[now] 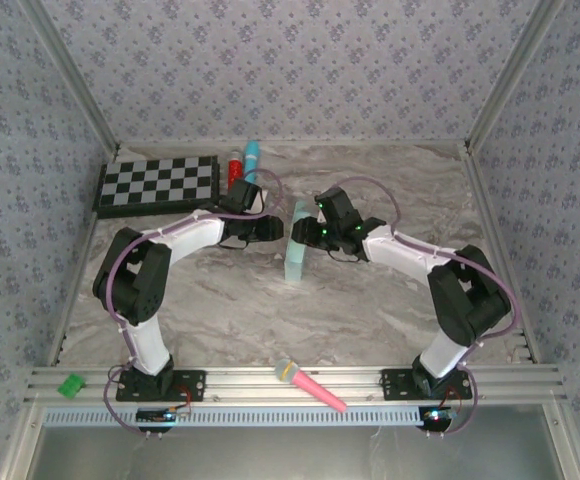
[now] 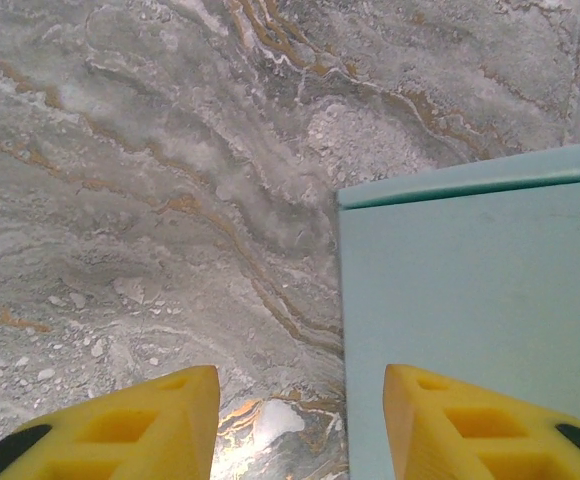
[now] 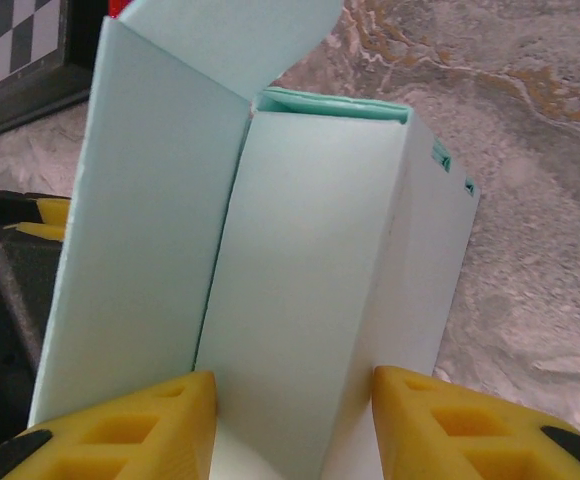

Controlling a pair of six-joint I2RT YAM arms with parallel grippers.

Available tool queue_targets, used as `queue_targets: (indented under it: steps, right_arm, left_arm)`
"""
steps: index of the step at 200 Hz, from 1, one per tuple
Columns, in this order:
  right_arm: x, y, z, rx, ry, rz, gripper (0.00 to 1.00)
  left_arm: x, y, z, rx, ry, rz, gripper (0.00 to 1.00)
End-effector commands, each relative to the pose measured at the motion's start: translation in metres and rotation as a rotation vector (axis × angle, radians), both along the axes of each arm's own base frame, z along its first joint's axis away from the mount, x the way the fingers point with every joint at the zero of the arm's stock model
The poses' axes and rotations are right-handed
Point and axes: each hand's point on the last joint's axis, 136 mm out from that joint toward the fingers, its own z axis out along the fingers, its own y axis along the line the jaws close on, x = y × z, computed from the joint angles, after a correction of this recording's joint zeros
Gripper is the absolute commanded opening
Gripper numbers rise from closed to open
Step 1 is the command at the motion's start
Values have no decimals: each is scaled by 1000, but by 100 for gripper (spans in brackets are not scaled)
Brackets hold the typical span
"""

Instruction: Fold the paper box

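Note:
The paper box (image 1: 297,262) is pale mint-blue cardboard standing upright in the middle of the table, partly folded into a tube with a scalloped flap open at its top. In the right wrist view the paper box (image 3: 310,300) fills the space between the yellow fingers, and my right gripper (image 3: 295,380) is part open around its narrow body, not clamped. From above, my right gripper (image 1: 308,232) meets the box's upper part from the right. My left gripper (image 1: 273,228) is just left of the box. My left gripper (image 2: 300,380) is open; the box's flat panel (image 2: 470,320) lies beside its right finger, unclamped.
A black-and-white checkerboard (image 1: 158,185) lies at the back left, with a red object (image 1: 235,166) and a cyan tube (image 1: 252,155) beside it. A pink marker-like thing (image 1: 310,384) and a small green piece (image 1: 71,385) rest on the front rail. Patterned walls enclose the marble table (image 1: 370,300).

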Motion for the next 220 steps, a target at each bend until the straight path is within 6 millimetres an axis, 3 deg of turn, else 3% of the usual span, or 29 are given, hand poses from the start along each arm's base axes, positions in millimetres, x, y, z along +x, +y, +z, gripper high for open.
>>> queue_targets:
  steps: [1, 27, 49, 86, 105, 154, 220]
  right_arm:
    - [-3, -12, 14, -31, -37, -5, 46]
    - [-7, -15, 27, -14, -79, 17, 46]
    - [-13, -30, 27, -50, -81, -13, 46]
    - [-33, -63, -4, -187, -33, -28, 43]
    - [-48, -67, -24, -195, 5, -10, 40]
    - [-68, -33, -52, -100, 14, 46, 37]
    - [-68, 10, -64, -48, -7, 65, 36]
  left_arm:
    - [3, -1, 16, 7, -34, -10, 48]
    - [4, -3, 15, 3, -30, -18, 48]
    - [4, -3, 17, 1, -31, -20, 48]
    - [4, -3, 24, 1, -40, -26, 48]
    - [3, -7, 25, -9, -35, -45, 48]
    - [5, -28, 27, -71, 1, -130, 49]
    - [6, -44, 23, -84, 43, -188, 49]
